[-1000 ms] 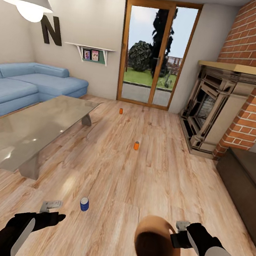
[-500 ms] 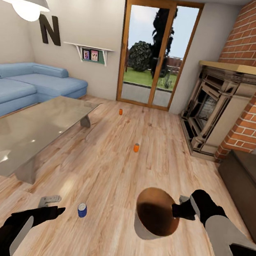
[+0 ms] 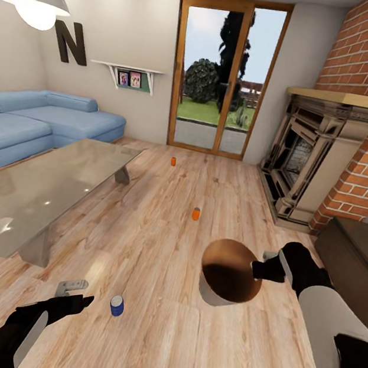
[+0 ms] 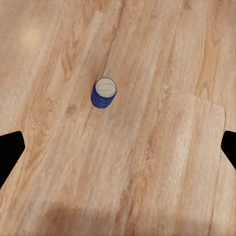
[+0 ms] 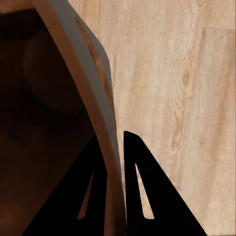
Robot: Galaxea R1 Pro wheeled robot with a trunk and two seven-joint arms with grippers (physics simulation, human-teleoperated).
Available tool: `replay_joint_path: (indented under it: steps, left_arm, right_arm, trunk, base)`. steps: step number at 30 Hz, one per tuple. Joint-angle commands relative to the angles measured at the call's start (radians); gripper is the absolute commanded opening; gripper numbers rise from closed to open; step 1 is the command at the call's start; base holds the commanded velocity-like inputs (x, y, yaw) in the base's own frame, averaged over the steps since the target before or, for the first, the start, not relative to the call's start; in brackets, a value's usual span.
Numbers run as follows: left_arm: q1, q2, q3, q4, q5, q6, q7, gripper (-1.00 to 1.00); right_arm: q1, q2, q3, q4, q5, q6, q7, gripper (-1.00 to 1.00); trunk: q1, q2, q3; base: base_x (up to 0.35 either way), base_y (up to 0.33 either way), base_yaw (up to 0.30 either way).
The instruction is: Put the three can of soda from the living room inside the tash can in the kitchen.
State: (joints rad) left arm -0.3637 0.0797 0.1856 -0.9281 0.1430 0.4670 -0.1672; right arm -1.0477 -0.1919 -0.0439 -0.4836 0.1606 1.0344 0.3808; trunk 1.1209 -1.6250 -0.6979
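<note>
Standing upright on the wood floor, the dark blue can (image 3: 117, 305) sits just beyond the left gripper (image 3: 70, 289), long axis vertical, fingers spread wide, and far nearer that arm. The right gripper (image 5: 114, 196) pinches the trash can (image 3: 230, 274) by its rim; two orange cans (image 3: 196, 213) wait farther off.

- The tash can (image 5: 59, 98) rim is pinched between the dark fingers (image 5: 147, 196) of the right gripper (image 5: 115, 142).
- Wood plank floor (image 5: 182, 88) is seen beside it.
</note>
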Motion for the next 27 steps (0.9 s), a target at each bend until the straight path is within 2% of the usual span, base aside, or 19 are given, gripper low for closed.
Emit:
replay_joint_path:
  steps: [1, 8, 16, 20, 22, 26, 27]
  left_arm:
    - [0.000, 0.000, 0.000, 0.000, 0.000, -0.001, 0.000, 1.00]
    - [0.001, 0.000, 0.000, 0.000, 0.000, -0.002, -0.001, 1.00]
    - [-0.001, -0.001, -0.002, -0.001, -0.004, 0.023, 0.001, 1.00]
    - [-0.010, -0.001, -0.003, -0.012, -0.003, 0.133, 0.003, 1.00]
    - [-0.033, 0.000, -0.003, -0.012, -0.004, 0.197, 0.005, 1.00]
    - [-0.101, 0.002, -0.007, 0.006, -0.008, 0.282, 0.008, 1.00]
    - [-0.130, 0.003, -0.008, 0.020, -0.009, 0.323, 0.012, 1.00]
  right_arm:
    - [-0.002, 0.000, -0.002, -0.001, 0.008, 0.000, 0.002, -1.00]
    - [-0.004, 0.008, -0.001, -0.001, 0.008, 0.012, 0.002, -1.00]
    - [-0.005, 0.009, 0.001, 0.000, 0.008, 0.013, -0.001, -1.00]
    - [-0.005, 0.007, 0.001, 0.000, 0.008, 0.013, -0.002, -1.00]
    - [-0.005, 0.008, 0.001, 0.000, 0.009, 0.013, -0.003, -1.00]
    - [-0.005, 0.012, 0.008, 0.000, 0.009, 0.013, -0.006, -1.00]
    - [-0.005, 0.013, 0.021, 0.000, 0.010, 0.013, -0.006, -1.00]
  trunk:
    - [0.000, 0.000, 0.000]
    - [0.000, 0.000, 0.000]
    - [0.000, 0.000, 0.000]
    - [0.000, 0.000, 0.000]
    - [0.000, 0.000, 0.000]
    - [0.000, 0.000, 0.000]
    - [0.000, 0.000, 0.000]
  base:
    - [0.003, 0.000, 0.000]
    - [0.039, 0.000, 0.000]
    - [0.265, 0.000, 0.000]
    - [0.316, 0.000, 0.000]
    - [0.320, 0.000, 0.000]
    - [0.322, 0.000, 0.000]
    - [0.322, 0.000, 0.000]
